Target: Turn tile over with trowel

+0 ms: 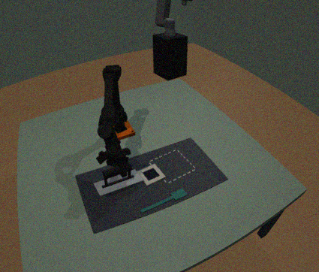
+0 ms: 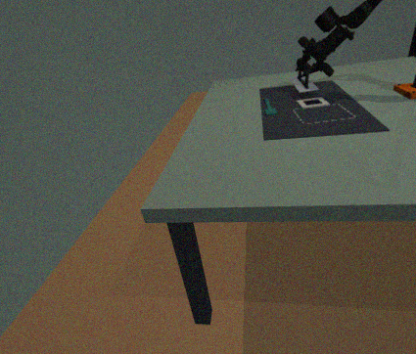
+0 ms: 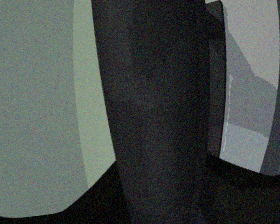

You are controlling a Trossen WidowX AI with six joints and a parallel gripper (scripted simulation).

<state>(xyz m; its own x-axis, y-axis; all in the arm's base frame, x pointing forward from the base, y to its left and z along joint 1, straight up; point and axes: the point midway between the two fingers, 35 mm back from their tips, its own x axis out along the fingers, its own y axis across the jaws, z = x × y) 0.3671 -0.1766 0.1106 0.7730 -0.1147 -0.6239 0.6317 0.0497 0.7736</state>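
The tile (image 1: 151, 173) (image 2: 313, 102) lies flat on the mat (image 1: 94, 218) (image 2: 275, 131), pale with a dark square face up. Its right side reaches slightly into the dashed outline (image 1: 178, 150) (image 2: 309, 123). The small trowel (image 1: 109, 190) (image 2: 310, 88) (image 3: 250, 102) has a flat pale blade and a black handle; it sits low on or just above the mat, its front end at the tile's left edge. Whether they touch is unclear. My gripper (image 1: 117, 173) (image 2: 303, 78) is shut on the trowel's handle from above; the fingertips are partly hidden.
A teal spatula-like tool (image 1: 162, 201) (image 2: 268, 108) lies near the mat's front edge. The arm's orange base (image 1: 129, 132) (image 2: 414, 92) stands on the table behind the mat. A black block (image 1: 170, 56) bearing another device is beyond the table's back corner.
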